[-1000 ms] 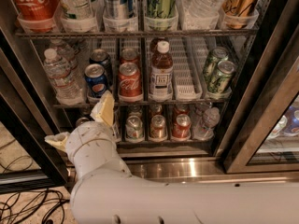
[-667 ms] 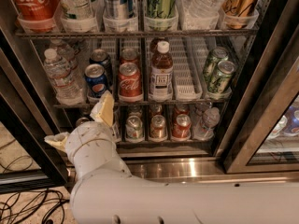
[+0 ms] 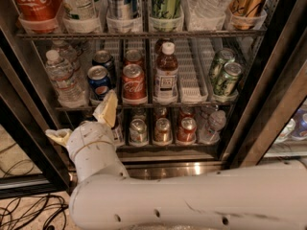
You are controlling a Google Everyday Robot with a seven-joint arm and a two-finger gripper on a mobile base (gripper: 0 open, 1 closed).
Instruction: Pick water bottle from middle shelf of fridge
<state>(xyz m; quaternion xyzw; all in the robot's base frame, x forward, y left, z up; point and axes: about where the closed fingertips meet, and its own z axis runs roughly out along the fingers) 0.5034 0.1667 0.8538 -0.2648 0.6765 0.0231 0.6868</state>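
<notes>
The robot's white arm (image 3: pixel 192 200) crosses the foreground above a floor strewn with black cables (image 3: pixel 29 210). Its gripper (image 3: pixel 80 118) sits low at the fridge (image 3: pixel 268 80) opening, by the steel base (image 3: pixel 182 169), fingers spread wide and holding nothing. Beyond, the water bottle (image 3: pixel 60 75) stands at the left end of the middle shelf (image 3: pixel 189 78), beside a Pepsi can (image 3: pixel 99 82).

Two fingers (image 3: pixel 107 110) at middle shelf (image 3: pixel 192 87), two Pepsi cans (image 3: pixel 99 82)
</notes>
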